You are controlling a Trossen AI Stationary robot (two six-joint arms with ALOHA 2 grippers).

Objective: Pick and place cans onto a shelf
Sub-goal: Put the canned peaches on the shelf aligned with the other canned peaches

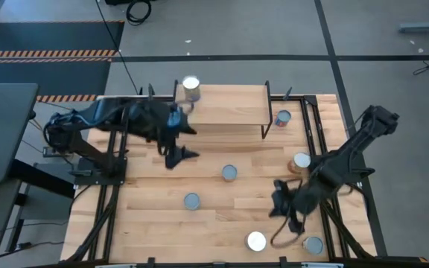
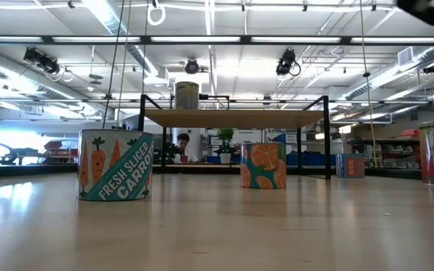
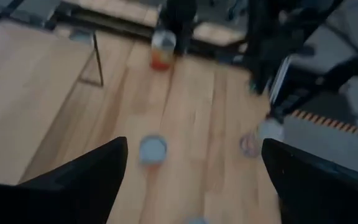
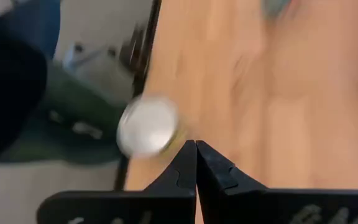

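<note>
The light-wood shelf [image 1: 226,108] stands at the table's far side on thin black legs, with one can [image 1: 191,88] upright on its left end; that can also shows in the low view [image 2: 186,95]. Other cans stand upright on the tabletop: two silvery-topped ones [image 1: 229,173] [image 1: 191,201] mid-table and a white-topped one [image 1: 256,240] near the front edge. My left gripper [image 1: 188,143] hovers open in front of the shelf's left end; its wrist view shows a silvery-topped can [image 3: 152,150] on the table beyond its spread fingers. My right gripper [image 1: 280,207] is shut and empty, with the white-topped can [image 4: 146,132] just beside it.
More cans stand at the right: one [image 1: 302,161] by the right edge, one [image 1: 313,245] at the front right corner, one [image 1: 282,117] by the shelf's right legs. In the low view a carrot-labelled can [image 2: 116,165] and an orange-patterned can [image 2: 263,165] stand in front of the shelf [image 2: 236,117].
</note>
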